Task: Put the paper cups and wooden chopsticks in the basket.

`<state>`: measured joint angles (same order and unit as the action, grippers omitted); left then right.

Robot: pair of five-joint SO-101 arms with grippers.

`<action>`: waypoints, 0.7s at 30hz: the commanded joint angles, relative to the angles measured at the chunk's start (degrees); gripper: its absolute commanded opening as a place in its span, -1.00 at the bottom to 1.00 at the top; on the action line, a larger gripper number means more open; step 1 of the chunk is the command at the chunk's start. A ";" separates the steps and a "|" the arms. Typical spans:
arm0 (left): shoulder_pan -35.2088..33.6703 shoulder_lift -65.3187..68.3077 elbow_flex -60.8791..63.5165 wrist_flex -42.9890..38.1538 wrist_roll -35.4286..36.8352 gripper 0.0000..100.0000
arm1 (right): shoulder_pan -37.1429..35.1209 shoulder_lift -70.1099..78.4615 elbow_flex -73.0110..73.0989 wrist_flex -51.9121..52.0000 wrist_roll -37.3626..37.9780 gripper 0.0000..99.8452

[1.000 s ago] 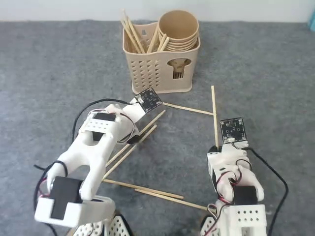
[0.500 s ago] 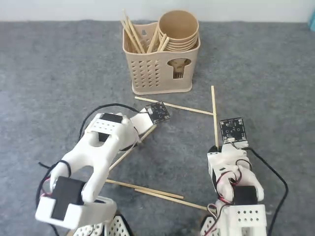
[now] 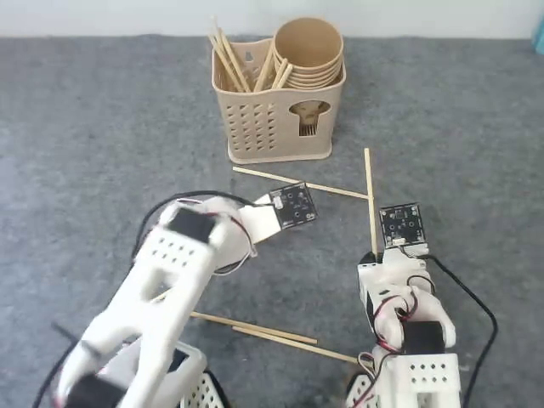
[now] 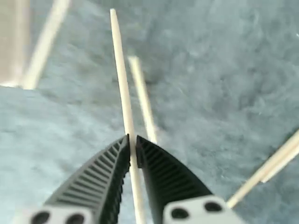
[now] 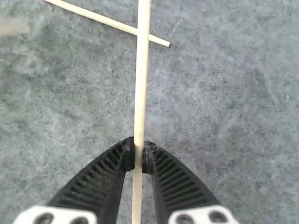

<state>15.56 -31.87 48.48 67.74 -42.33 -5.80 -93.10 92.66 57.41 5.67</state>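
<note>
Rising from the floor, left gripper (image 4: 132, 138) now pinches one chopstick (image 4: 121, 65); right gripper (image 5: 138, 145) unmoved, jaws clamped on another stick (image 5: 141, 70), both sticks still need dropping in.

paper cups (image 3: 308, 44): stacked in basket (image 3: 255, 127) | chopsticks (image 3: 336, 190): several loose outside

Left pincer (image 4: 132, 140) clamped on a chopstick (image 4: 122, 84), arm stretched forward; right pincer (image 5: 138, 147) likewise, arm folded back.
</note>
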 commanded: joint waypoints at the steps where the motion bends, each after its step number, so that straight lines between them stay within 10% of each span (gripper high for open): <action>1: 0.44 -13.89 -1.19 2.99 1.23 -0.97 | 0.13 -1.10 -1.58 0.48 0.97 -0.98; 9: 0.00 -28.22 -1.54 3.52 5.89 -0.97 | 0.13 -1.10 -1.58 0.48 0.88 -0.98; 21: -4.40 -35.69 -1.10 -24.18 32.35 -0.97 | 0.22 -1.10 -1.41 0.48 0.88 -0.98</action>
<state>14.33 -66.42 48.57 54.81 -16.75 -5.80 -93.10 92.66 57.41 5.67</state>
